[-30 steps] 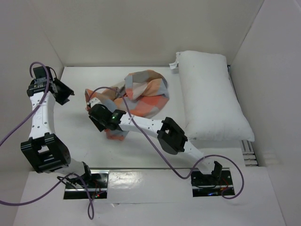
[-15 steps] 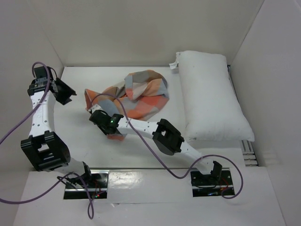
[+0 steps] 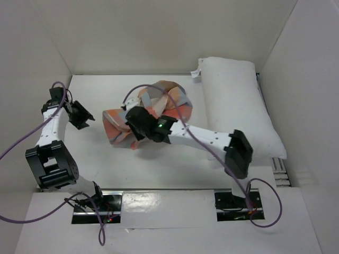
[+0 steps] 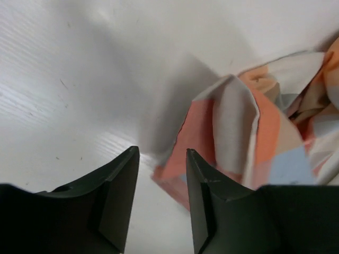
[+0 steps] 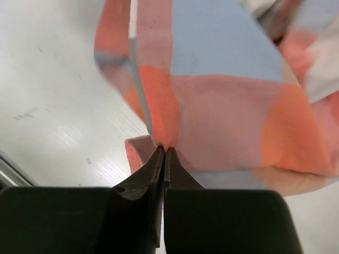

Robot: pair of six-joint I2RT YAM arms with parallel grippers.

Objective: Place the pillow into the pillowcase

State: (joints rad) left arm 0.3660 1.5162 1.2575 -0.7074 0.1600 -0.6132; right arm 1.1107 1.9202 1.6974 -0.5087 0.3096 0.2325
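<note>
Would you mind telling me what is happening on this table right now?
The right gripper is shut on a fold of the checked pillowcase, which lies crumpled. The left gripper is open beside the fabric's left edge, holding nothing. The white pillow lies untouched on the right, not yet in the case.

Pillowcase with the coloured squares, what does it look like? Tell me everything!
The soft cloth pillowcase has big squares of orange, light blue-grey and tan. It is crumpled in a loose heap, not spread flat, on the white table, left of the plump white pillow. The pillow is not inside it. The right gripper is shut on a fold of an orange square near its left end. The left gripper is open close to its left corner, gripping nothing.
</note>
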